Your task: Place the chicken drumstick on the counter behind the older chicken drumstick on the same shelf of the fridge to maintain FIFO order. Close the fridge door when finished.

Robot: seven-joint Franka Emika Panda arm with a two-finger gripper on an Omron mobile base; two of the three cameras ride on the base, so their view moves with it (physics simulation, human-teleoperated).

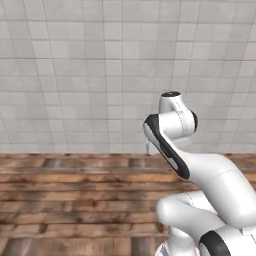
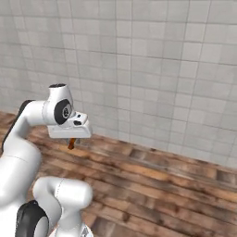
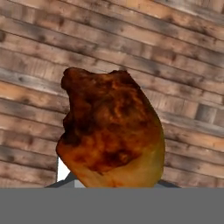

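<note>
Background: pale grey tiled wall (image 1: pixel 75 75) standing behind a brown wooden plank floor (image 1: pixel 75 200); in both base views the floor runs from the wall's foot toward the near edge.
Arm: white Franka arm with dark joints (image 1: pixel 200 175), folded at the elbow, its hand held out level above the floor.
Hand: white two-finger gripper (image 2: pixel 71 139) at the end of the arm, pointing downward at the planks in the right base view.
Grip: closed on the small orange-brown cooked chicken drumstick (image 3: pixel 109 131); the finger tips themselves are hidden behind the meat in the hand view.
Drumstick, place: hanging just under the gripper, well above the floor and apart from it, seen as a short orange-brown stub in the right base view.
Drumstick, long axis: roughly upright, in line with the gripper.
Drumstick, pointing: the darker reddish-brown meaty end points away from the hand, down toward the floor; the paler golden part sits nearer the fingers.
Below the drumstick: wooden planks run slantwise across the hand view, with worn grey and orange patches.
</note>
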